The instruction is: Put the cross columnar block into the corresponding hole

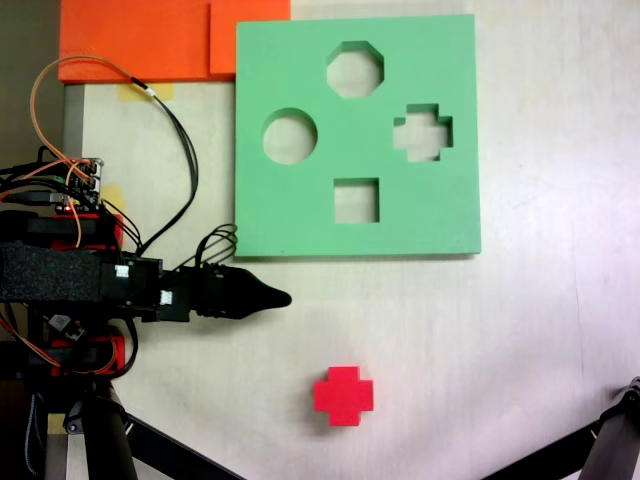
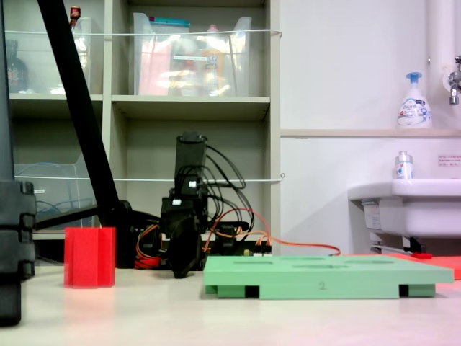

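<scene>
The small bright red foam cross columnar block stands on the pale desk, well apart from the plus-shaped cutout in the square green foam board. The black gripper points between them, fingers together, empty.

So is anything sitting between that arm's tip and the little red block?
Nothing visible: bare table lies between the end effector and the red block; the green board sits off to the side.
</scene>
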